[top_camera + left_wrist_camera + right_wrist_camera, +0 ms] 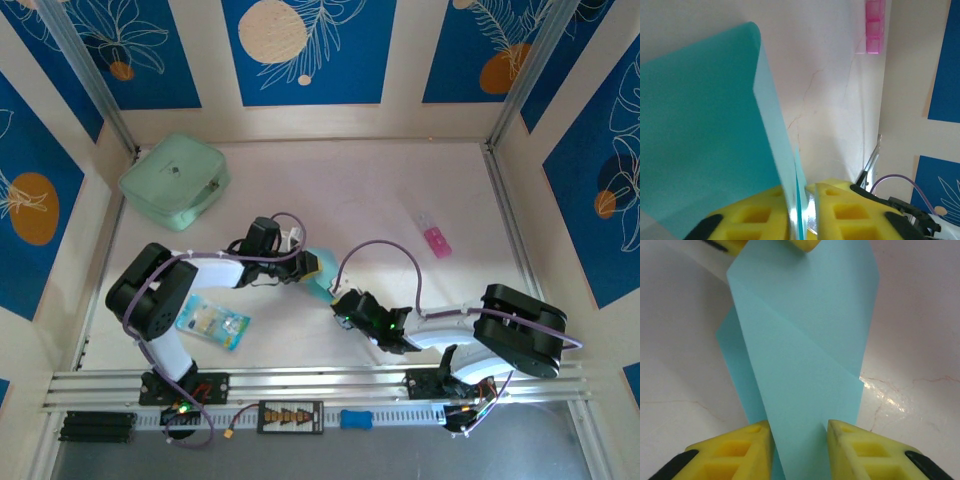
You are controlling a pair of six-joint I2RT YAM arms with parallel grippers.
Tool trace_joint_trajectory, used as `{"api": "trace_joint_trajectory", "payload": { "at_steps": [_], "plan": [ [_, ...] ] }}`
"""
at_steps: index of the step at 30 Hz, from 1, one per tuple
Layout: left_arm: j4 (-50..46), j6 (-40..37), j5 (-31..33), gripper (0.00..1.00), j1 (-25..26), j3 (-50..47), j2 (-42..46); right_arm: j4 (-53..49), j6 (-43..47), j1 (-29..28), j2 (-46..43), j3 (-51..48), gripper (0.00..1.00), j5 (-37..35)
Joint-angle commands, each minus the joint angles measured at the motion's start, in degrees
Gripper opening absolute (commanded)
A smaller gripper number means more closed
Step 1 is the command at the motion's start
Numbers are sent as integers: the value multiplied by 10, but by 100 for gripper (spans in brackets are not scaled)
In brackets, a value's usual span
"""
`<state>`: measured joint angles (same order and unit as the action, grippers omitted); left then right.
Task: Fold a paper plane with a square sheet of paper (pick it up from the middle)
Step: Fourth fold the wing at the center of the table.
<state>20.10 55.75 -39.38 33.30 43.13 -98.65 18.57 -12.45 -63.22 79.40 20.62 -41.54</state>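
Note:
The light-blue square sheet of paper [318,272] hangs over the middle of the table between the two arms, folded into overlapping layers with a diagonal crease [805,340]. My left gripper [802,192] is shut on one edge of it, and the paper [700,125] stands up from the yellow pads. From the near side, my right gripper [799,427] has its yellow fingers [735,450] apart on either side of the paper's lower end. The left gripper's fingertips [805,244] show at the paper's far end. In the top view the left gripper [310,262] and right gripper [340,300] nearly meet.
A mint-green zip pouch [175,180] lies at the back left. Beside the left arm's base sits a printed blue-and-white packet [212,322]. A pink pill box [435,237] lies to the right [875,25]. Patterned walls enclose the table, and a metal rail [320,385] runs along its near edge.

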Motion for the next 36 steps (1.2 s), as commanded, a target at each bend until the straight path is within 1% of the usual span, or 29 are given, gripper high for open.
{"api": "trace_joint_trajectory", "payload": {
  "at_steps": [1, 6, 13, 21, 27, 36],
  "plan": [
    [-32, -2, -17, 14, 4, 25, 8, 11, 22, 3, 4, 8, 35, 8],
    [-50, -2, -20, 13, 4, 35, 14, 11, 32, 3, 2, 7, 37, 3],
    [-55, -3, -23, 13, 4, 39, 12, 11, 34, 4, 1, 7, 31, 1],
    [-53, -2, -25, 13, 4, 38, 12, 7, 29, 5, 12, 14, 33, -14],
    [-52, -3, -24, 13, 4, 37, 11, 11, 25, 6, 13, 13, 27, -13],
    [-53, -4, -24, 13, 4, 38, 9, 18, 21, 6, 2, 9, 30, -13]
  ]
}}
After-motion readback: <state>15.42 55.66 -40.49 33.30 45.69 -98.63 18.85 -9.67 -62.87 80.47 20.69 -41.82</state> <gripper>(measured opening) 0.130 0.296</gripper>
